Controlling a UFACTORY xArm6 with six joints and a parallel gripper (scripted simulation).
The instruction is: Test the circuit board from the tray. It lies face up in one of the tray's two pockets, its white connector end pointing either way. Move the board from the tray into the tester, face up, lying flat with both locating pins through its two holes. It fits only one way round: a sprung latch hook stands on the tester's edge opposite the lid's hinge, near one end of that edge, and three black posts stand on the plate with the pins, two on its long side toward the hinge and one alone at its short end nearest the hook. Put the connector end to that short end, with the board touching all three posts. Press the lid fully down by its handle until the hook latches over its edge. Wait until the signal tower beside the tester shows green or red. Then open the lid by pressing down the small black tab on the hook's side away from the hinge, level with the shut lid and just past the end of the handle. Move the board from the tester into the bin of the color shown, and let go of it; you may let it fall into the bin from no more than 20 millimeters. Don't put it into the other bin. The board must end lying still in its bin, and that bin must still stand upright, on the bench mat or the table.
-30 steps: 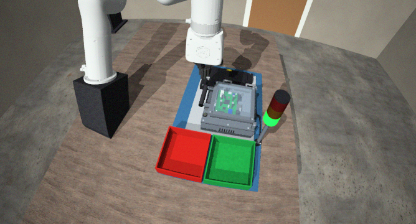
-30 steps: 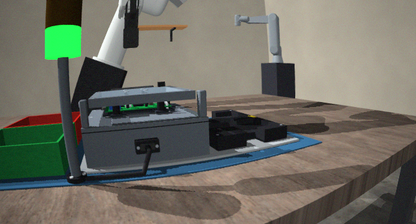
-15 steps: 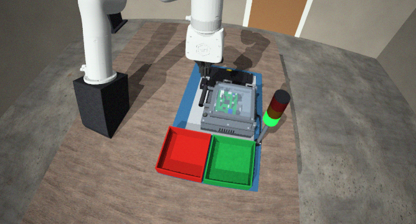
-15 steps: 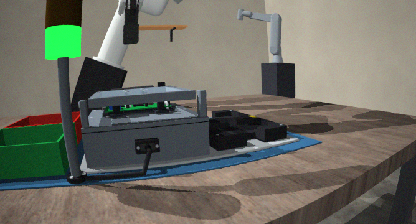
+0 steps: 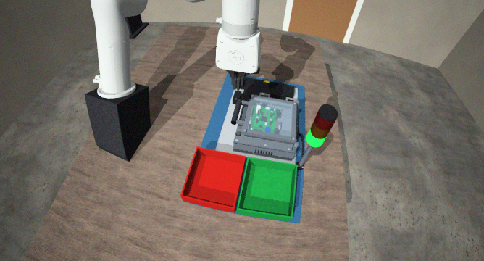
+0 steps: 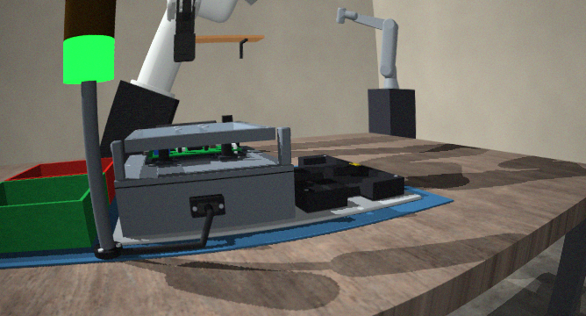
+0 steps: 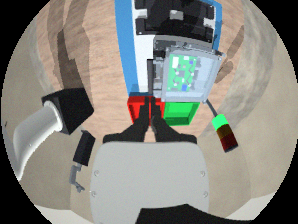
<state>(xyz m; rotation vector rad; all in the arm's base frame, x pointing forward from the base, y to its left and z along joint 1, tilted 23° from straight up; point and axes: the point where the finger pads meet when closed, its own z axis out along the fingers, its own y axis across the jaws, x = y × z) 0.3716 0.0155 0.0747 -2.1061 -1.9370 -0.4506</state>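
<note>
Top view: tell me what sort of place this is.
Probably a circuit-board test bench in a workshop room: a lidded tester holding a board, a signal tower lit green, and red and green sorting bins.

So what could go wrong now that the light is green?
The lid is shut over the board, so the shut, empty claw hovering above must press the small tab beside the handle. If it misses and hits the handle, the lid stays latched. Later, the red bin touches the green bin, so the board might drop into the wrong one.
</note>
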